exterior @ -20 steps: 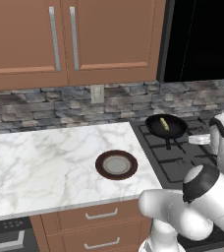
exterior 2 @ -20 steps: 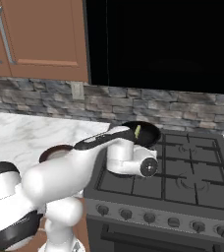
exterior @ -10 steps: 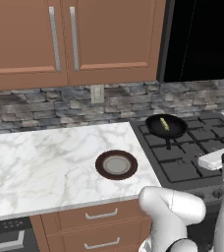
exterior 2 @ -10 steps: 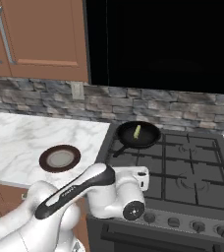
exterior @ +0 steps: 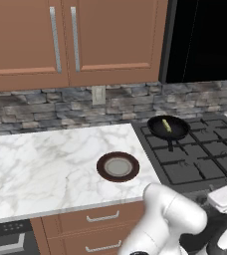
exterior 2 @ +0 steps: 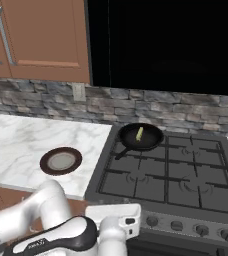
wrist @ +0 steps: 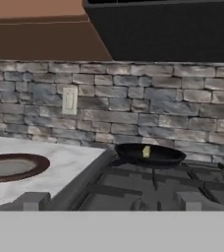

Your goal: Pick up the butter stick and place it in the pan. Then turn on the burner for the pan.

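Folding low along the bottom edge of both base views, the arm sits in front of the stove, its end effector spread wide and empty. The butter stick (exterior 2: 139, 133) lies inside the pan (exterior 2: 141, 137) on the back-left burner (exterior: 169, 133), upper middle of frame.

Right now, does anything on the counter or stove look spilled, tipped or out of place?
Nothing stands out. The pale-yellow butter stick lies inside the small black frying pan on the rear-left burner, and the brown-rimmed round plate sits flat on the marble counter.
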